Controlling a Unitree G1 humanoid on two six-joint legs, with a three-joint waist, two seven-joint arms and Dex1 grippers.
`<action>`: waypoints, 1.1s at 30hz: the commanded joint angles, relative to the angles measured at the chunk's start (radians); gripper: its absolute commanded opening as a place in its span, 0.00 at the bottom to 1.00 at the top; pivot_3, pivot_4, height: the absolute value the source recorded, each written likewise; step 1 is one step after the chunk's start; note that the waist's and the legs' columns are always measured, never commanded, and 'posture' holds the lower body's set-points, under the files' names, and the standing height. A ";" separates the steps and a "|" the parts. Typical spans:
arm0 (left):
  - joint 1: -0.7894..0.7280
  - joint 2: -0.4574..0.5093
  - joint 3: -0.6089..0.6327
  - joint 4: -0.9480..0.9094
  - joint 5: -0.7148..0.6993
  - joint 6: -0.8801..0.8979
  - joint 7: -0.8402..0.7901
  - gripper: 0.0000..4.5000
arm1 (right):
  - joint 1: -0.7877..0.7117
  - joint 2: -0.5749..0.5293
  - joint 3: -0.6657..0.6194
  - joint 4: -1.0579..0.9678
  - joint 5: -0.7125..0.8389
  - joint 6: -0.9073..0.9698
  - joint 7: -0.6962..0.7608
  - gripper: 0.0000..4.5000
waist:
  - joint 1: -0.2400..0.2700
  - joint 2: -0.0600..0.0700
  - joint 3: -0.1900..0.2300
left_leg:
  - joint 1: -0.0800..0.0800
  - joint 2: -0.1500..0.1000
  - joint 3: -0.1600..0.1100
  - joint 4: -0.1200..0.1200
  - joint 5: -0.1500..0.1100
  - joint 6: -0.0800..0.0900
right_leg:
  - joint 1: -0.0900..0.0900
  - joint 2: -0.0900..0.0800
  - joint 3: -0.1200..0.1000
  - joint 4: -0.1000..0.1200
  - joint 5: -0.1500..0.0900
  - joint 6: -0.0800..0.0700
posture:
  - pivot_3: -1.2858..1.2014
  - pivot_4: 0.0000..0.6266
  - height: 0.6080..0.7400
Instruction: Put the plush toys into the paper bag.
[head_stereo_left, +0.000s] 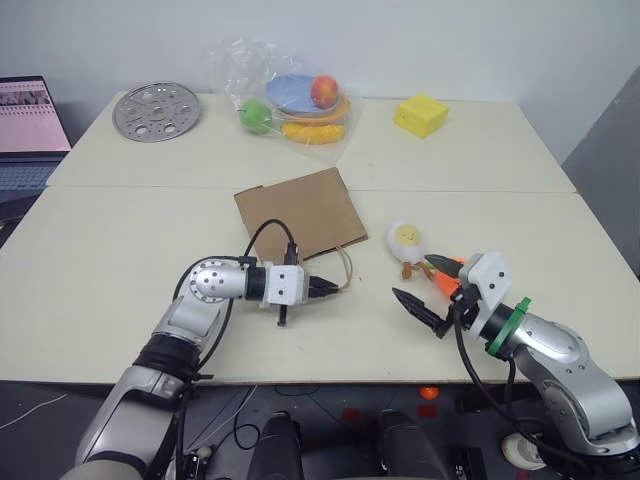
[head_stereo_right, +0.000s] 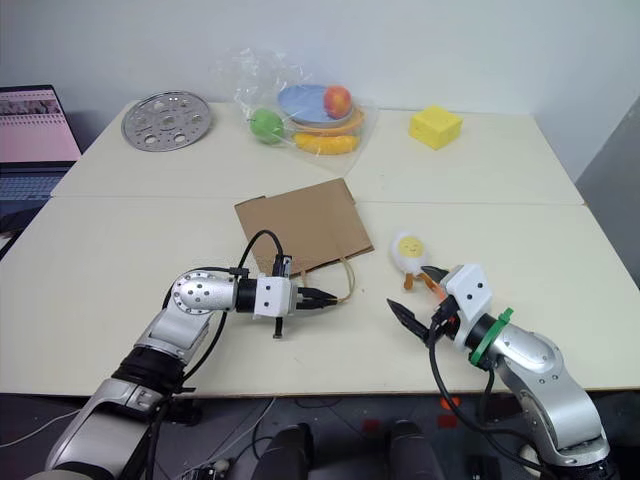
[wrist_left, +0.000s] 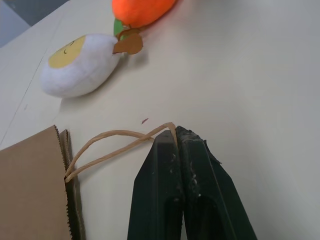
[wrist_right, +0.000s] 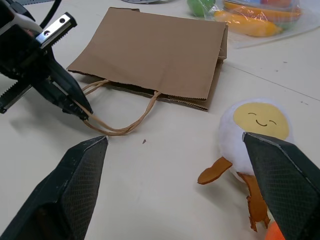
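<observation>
1. The paper bag (head_stereo_left: 300, 213) lies flat on the cream table (head_stereo_left: 120, 250), near the middle, its open mouth facing the robot. No printing or logo shows on its brown face.
2. The left gripper (head_stereo_left: 329, 287) has its two black fingers pressed together on a handle (wrist_left: 117, 142) of the bag, a thin loop of twisted paper; the loop runs from the bag's mouth to the fingertips.
3. No second handle loop (wrist_right: 134, 121) lies slack on the table beside the pinched one.
4. The right gripper (head_stereo_left: 428, 285) is spread wide, one finger to each side, holding nothing. It hovers low over the table just in front of the toys.
5. The egg plush (head_stereo_left: 407, 240) lies just right of the bag, white with a yellow centre, a small stitched smile and brown legs.
6. The carrot plush (head_stereo_left: 450, 280) lies beside the egg on its near side, mostly hidden behind the right gripper; its orange body and a bit of green top are visible.
7. At the far edge sit a clear plastic bag of toy fruit and plates (head_stereo_left: 300, 105), a yellow sponge block (head_stereo_left: 420, 115) and a perforated metal disc (head_stereo_left: 157, 110).
8. A laptop (head_stereo_left: 30, 130) stands off the table's left side; its pink screen is too small to read.
</observation>
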 joint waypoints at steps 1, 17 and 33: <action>-0.082 0.015 0.110 -0.131 -0.265 0.421 -0.030 0.00 | -0.028 0.000 -0.006 -0.002 -0.010 -0.028 0.010 1.00 | -0.002 0.000 0.000 | 0.000 0.000 0.000 0.000 0.000 0.000 | 0.000 0.000 0.000 0.000 0.000 0.000 | 0.52 0.24 1.00; -0.246 0.023 0.237 -0.125 -0.392 0.802 -0.042 0.00 | -0.295 0.217 0.173 0.251 -0.055 -0.002 -0.006 0.91 | -0.007 0.000 0.000 | 0.000 0.000 -0.002 0.000 0.000 0.000 | -0.001 0.001 -0.002 0.002 0.003 0.005 | 0.52 0.24 1.00; -0.194 -0.008 0.295 -0.312 -0.502 0.949 0.049 0.00 | -0.595 0.514 0.195 0.869 -0.216 -0.171 -0.117 0.01 | -0.004 0.000 0.000 | -0.001 0.001 -0.003 -0.003 0.000 0.000 | -0.004 0.002 -0.003 0.004 0.004 0.006 | 0.52 0.24 1.00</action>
